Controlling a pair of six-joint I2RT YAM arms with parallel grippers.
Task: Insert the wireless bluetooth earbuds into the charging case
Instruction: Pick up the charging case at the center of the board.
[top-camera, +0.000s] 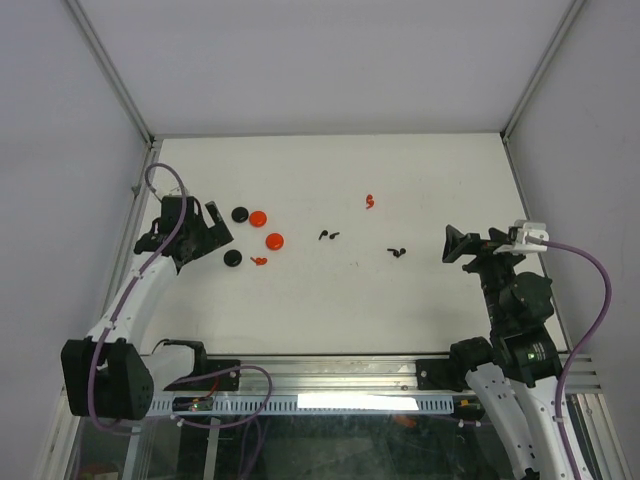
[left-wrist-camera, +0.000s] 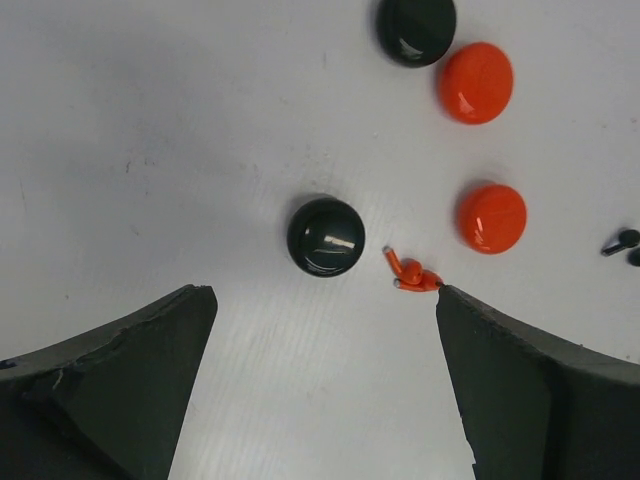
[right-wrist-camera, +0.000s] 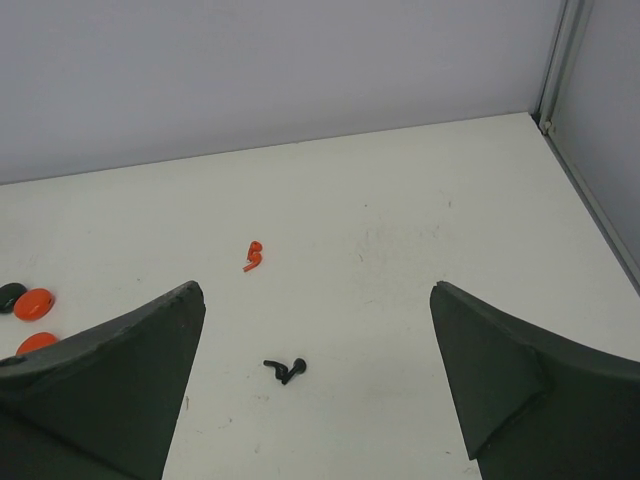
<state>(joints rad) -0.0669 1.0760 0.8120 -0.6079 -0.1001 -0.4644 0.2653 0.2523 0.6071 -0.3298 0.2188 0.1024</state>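
Observation:
Four pairs of tiny earbuds lie on the white table: a red one (top-camera: 259, 261) by the discs, a red one (top-camera: 370, 201) farther back, a black one (top-camera: 329, 236) in the middle and a black one (top-camera: 397, 253) to the right. My left gripper (top-camera: 205, 235) is open and empty; in the left wrist view (left-wrist-camera: 325, 300) the near red pair (left-wrist-camera: 410, 272) lies just off its right fingertip (left-wrist-camera: 470, 330). My right gripper (top-camera: 455, 245) is open and empty, and in the right wrist view (right-wrist-camera: 317, 290) a black pair (right-wrist-camera: 286, 370) lies between its fingers, with a red one (right-wrist-camera: 252, 256) beyond.
Two black discs (top-camera: 239, 214) (top-camera: 233, 257) and two red discs (top-camera: 259, 218) (top-camera: 275, 240) lie at the left. In the left wrist view a black disc (left-wrist-camera: 326, 236) lies just ahead of the jaws, next to a red disc (left-wrist-camera: 491, 217). Walls enclose the table.

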